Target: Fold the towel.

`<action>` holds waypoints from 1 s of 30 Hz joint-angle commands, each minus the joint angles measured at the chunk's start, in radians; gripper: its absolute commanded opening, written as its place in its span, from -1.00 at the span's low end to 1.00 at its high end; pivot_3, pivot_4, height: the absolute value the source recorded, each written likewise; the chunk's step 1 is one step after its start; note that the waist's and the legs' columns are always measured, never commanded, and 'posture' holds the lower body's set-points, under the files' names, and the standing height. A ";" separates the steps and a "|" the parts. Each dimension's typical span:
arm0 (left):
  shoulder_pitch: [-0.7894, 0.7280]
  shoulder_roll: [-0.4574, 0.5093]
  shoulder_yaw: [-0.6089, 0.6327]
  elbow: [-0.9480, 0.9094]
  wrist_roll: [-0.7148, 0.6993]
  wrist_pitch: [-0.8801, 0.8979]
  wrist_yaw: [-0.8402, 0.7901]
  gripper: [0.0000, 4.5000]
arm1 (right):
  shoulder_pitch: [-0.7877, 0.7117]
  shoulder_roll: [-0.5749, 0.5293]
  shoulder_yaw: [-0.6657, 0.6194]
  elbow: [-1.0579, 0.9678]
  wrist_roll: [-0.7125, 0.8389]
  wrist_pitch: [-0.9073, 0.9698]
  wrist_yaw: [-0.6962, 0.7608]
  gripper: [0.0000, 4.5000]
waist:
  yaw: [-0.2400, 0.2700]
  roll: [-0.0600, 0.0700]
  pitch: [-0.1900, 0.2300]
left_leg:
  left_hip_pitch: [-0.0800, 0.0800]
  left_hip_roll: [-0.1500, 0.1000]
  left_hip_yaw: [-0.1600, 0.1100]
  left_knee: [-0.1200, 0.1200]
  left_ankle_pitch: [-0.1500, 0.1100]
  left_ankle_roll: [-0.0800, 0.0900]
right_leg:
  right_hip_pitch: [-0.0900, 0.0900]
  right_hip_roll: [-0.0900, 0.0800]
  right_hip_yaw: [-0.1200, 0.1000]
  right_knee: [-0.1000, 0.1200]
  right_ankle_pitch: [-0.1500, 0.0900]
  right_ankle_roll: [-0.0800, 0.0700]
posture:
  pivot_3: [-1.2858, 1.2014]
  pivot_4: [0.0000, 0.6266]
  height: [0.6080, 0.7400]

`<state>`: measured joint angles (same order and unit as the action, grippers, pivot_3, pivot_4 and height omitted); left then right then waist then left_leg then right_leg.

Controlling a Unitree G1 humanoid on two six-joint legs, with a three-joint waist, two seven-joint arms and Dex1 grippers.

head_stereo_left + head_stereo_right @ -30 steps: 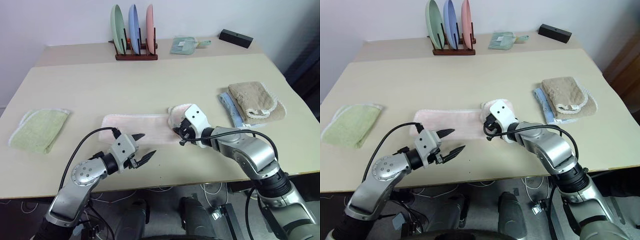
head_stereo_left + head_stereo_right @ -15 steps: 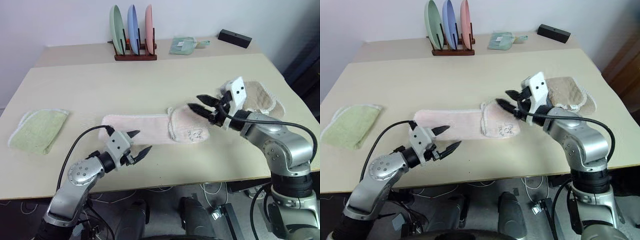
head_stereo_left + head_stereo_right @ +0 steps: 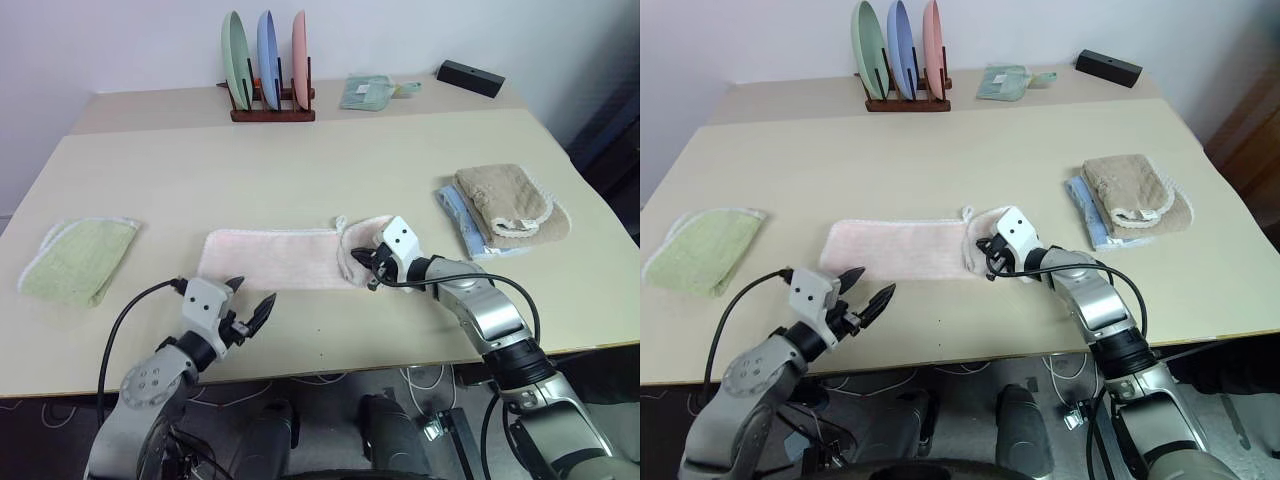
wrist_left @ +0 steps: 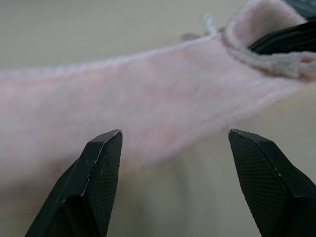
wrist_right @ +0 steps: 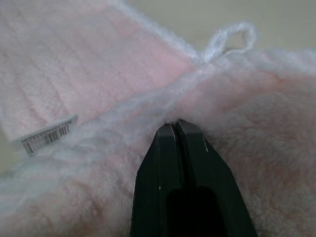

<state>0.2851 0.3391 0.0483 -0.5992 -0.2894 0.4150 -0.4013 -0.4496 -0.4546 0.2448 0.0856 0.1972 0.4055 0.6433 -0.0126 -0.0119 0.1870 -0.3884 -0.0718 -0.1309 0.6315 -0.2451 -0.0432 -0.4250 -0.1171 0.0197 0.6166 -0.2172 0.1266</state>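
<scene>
Closed down tight, the right gripper (image 5: 176,126) is pressed into the folded-over end of the towel (image 3: 270,257); whether pile is pinched cannot be told. The towel's long axis is laid from nine to three o'clock along the table (image 3: 300,170). The left gripper (image 3: 250,305), spread wide and empty, is held near the towel's front edge, at six o'clock from it, and is judged nearer the free end.

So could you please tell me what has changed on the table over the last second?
The right claw swung out open toward the beige towel, came back and shut on the folded end of the pale pink fluffy towel. The open left claw moved left toward the towel's free end. The other towels stayed put.
</scene>
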 commanded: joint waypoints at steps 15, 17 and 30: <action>-0.071 -0.263 0.332 -0.014 -0.577 0.385 0.444 1.00 | -0.026 -0.137 -0.071 -0.380 0.092 -0.003 0.245 0.98 | 0.007 -0.001 0.000 | -0.001 0.000 -0.002 0.001 0.000 0.000 | 0.001 0.000 -0.001 -0.001 0.000 0.000 | 0.03 -0.52 1.00; -0.123 -0.279 0.362 0.019 -0.642 0.403 0.502 1.00 | -0.018 -0.129 -0.063 -0.382 0.085 -0.006 0.240 0.98 | 0.007 -0.001 0.000 | -0.001 0.000 -0.002 0.001 0.000 0.000 | 0.001 0.000 -0.001 -0.001 0.000 0.000 | 0.03 -0.52 1.00; -0.333 -0.286 0.413 0.194 -0.763 0.371 0.657 0.17 | 0.013 -0.122 -0.057 -0.383 0.028 -0.073 0.220 1.00 | 0.009 -0.001 0.000 | -0.001 -0.001 -0.001 0.001 0.000 -0.001 | 0.001 0.000 -0.001 -0.001 0.001 -0.001 | 0.03 -0.52 1.00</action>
<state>-0.0468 0.0555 0.4584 -0.3966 -1.0309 0.7968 0.2543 -0.4353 -0.5828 0.2086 -0.2601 0.2193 0.3526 0.8706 -0.0037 -0.0127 0.1868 -0.3892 -0.0725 -0.1322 0.6325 -0.2447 -0.0441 -0.4243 -0.1172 0.0187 0.6157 -0.2167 0.1259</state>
